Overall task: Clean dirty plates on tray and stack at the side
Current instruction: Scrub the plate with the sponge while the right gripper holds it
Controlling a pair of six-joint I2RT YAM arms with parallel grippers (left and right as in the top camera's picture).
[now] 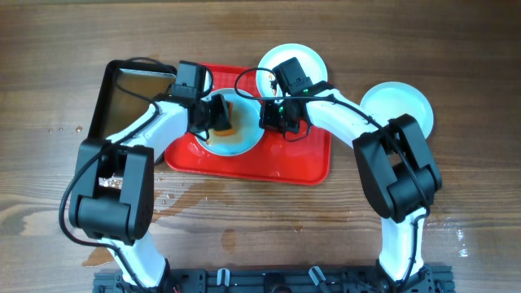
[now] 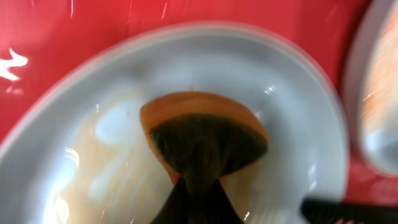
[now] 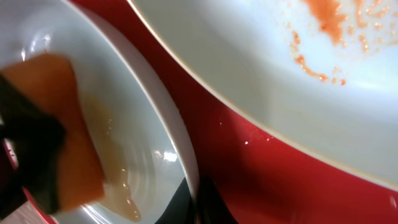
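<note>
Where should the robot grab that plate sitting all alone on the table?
Probably by its rim. The plate lies flat on the table and looks too wide to span, so pinch its outer edge, coming in low from the side away from the tray.
</note>
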